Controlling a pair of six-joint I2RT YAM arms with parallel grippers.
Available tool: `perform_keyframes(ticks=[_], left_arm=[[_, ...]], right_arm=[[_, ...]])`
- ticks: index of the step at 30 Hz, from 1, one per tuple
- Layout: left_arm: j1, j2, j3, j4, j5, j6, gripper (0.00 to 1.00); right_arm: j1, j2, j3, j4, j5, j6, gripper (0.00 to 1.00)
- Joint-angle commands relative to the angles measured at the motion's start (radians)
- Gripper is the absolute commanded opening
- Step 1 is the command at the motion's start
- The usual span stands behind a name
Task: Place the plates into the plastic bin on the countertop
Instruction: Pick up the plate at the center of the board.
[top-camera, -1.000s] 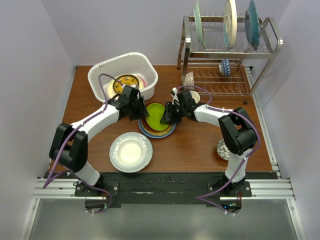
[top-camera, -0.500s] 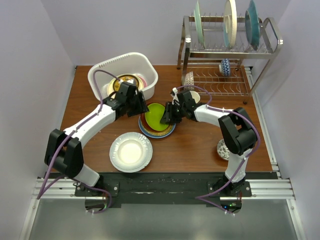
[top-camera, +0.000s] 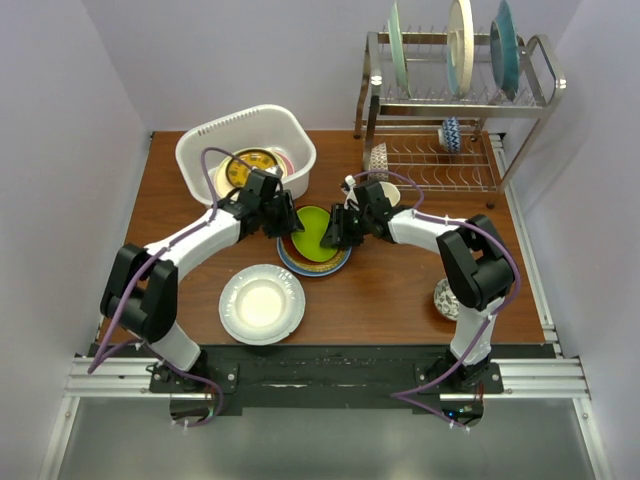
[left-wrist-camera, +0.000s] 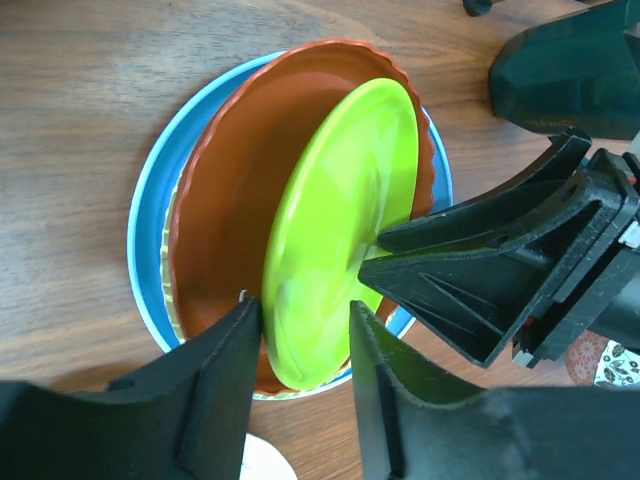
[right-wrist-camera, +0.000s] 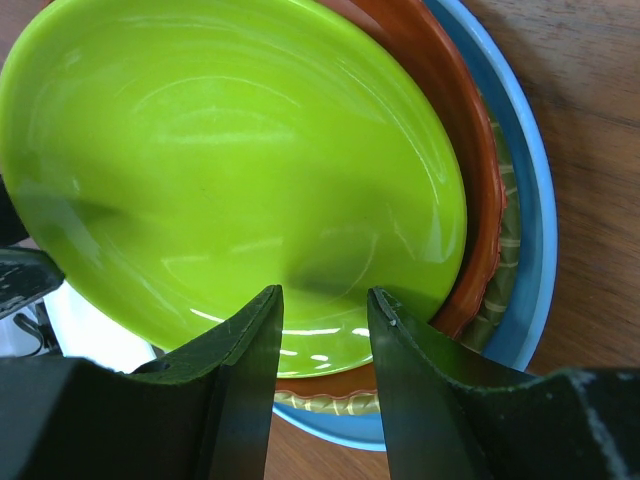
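**Off the bin's near right corner: two grippers on one lime plate**

Just outside the plastic bin, off its near right corner, the lime plate stood tilted up on edge above a stack on the countertop. The right gripper had its jaws part open on the side away from the bin, both fingertips against the same face, and it only propped the plate up. The left gripper met the rim on the side nearer the bin, jaws roughly half open with the edge between them. I couldn't tell whether its fingers pressed the plate or only bracketed it.

Underneath, the red-brown plate showed much of its face. The light blue plate showed only a crescent, and a patterned plate between them showed just a sliver of rim. Inside the bin, the left arm covered part of a gold-centred plate, and what else lay there I couldn't make out.
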Motion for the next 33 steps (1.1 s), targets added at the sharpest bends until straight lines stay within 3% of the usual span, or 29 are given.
perform_keyframes(ticks=[1, 4, 6, 13, 17, 21, 29, 33], left_arm=[[-0.010, 0.023, -0.005, 0.060, 0.044, 0.013, 0.34], [-0.010, 0.036, -0.004, 0.052, 0.050, 0.014, 0.10], [-0.011, 0.043, -0.002, 0.042, 0.050, 0.017, 0.00], [-0.011, 0.019, 0.001, 0.005, 0.004, 0.023, 0.00], [-0.011, 0.009, 0.012, -0.014, -0.014, 0.025, 0.00], [-0.011, 0.003, 0.018, -0.021, -0.022, 0.025, 0.00], [-0.010, -0.023, 0.056, -0.027, -0.016, 0.020, 0.00], [-0.010, -0.049, 0.087, -0.055, -0.023, 0.023, 0.00]], right_arm=[[0.004, 0.009, -0.035, -0.075, 0.037, -0.031, 0.44], [0.006, 0.004, -0.032, -0.077, 0.040, -0.029, 0.45], [0.006, 0.001, -0.030, -0.078, 0.040, -0.028, 0.45], [0.004, -0.026, -0.035, -0.065, 0.003, -0.028, 0.59], [0.004, -0.145, -0.096, 0.051, -0.040, -0.022, 0.82], [0.006, -0.288, -0.156, 0.084, -0.017, -0.028, 0.99], [0.004, -0.543, -0.223, -0.049, 0.031, -0.071, 0.99], [0.004, -0.676, -0.334, -0.110, 0.072, -0.091, 0.99]])
